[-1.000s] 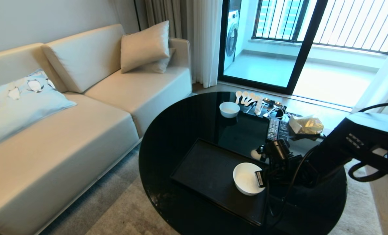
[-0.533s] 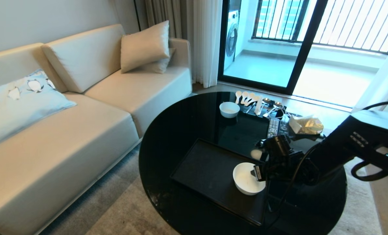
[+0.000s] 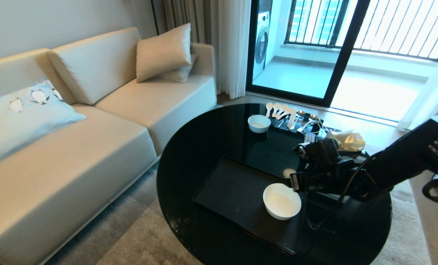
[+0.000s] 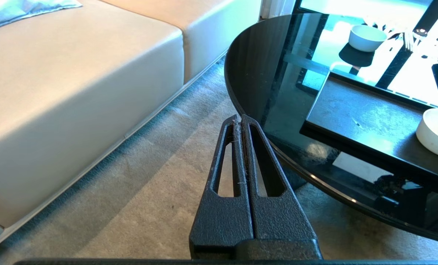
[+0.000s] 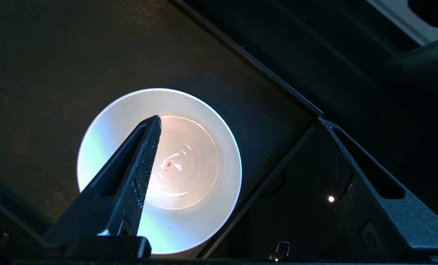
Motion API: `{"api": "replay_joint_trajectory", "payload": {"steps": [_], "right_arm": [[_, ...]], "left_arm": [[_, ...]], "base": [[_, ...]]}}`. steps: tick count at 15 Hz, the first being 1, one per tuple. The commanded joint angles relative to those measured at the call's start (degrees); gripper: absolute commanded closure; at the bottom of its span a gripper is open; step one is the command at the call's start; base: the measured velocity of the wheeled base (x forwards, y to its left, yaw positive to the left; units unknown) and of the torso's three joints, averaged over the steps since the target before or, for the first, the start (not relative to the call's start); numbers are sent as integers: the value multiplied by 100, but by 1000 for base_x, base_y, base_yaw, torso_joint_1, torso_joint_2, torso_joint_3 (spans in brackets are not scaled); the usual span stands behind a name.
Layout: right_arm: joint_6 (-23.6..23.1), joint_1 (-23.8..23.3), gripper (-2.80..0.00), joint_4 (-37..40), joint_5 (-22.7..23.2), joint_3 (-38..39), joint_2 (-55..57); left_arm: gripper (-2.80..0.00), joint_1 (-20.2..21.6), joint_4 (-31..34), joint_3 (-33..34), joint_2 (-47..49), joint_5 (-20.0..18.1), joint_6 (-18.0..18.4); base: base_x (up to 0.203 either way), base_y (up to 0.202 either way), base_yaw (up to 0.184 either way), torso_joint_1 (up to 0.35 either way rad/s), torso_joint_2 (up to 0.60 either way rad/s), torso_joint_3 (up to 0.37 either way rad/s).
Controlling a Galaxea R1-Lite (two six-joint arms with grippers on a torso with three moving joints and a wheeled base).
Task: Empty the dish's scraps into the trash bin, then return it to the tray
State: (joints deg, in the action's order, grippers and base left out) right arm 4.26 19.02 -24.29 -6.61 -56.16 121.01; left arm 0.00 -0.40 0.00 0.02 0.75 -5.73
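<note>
- A long cream sofa fills the 9 o'clock side of the head view, carrying a cream cushion and a pale blue penguin-print pillow.
- A glossy black round table sits at 5 o'clock in that view, on grey carpet.
- A flat matte black tray lies on the near half of the table.
- The right arm reaches in from 3 o'clock; its tool hovers above the tray's corner with its jaws spread wide, released and gripping nothing.
- The left tool hangs over the carpet beside the table's edge, its jaws clenched together on nothing.
- The dish stands upright on the tray near its 3 o'clock end, directly below the right tool, apart from both fingers.
- A smaller white bowl sits well apart at the table's 12 o'clock side, beside a row of white spoons.
- Inside the dish, only a tiny orange speck shows at the bottom.
</note>
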Motion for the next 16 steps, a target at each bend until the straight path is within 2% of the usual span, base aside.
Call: {"api": "replay_joint_trajectory", "payload": {"steps": [1, 9, 13, 14, 16], "right_arm": [[-7, 1, -280, -19, -5, 179, -552], [-179, -63, -280, -247, -24, 1001, -2014], [-267, -65, -280, -269, -16, 1119, -2192], [-274, -65, 0, -275, -16, 1189, -2218], [-293, -74, 0, -347, 2, 1318, -2301]], "left_arm": [[0, 0, -4, 0, -2, 4, -7], [0, 0, -4, 0, -2, 4, 1], [0, 0, -4, 0, -2, 4, -7], [0, 0, -4, 0, -2, 4, -7], [0, 0, -4, 0, -2, 4, -7]], "base": [[0, 0, 0, 0, 0, 0], [0, 0, 0, 0, 0, 0], [0, 0, 0, 0, 0, 0], [0, 0, 0, 0, 0, 0], [0, 0, 0, 0, 0, 0]]}}
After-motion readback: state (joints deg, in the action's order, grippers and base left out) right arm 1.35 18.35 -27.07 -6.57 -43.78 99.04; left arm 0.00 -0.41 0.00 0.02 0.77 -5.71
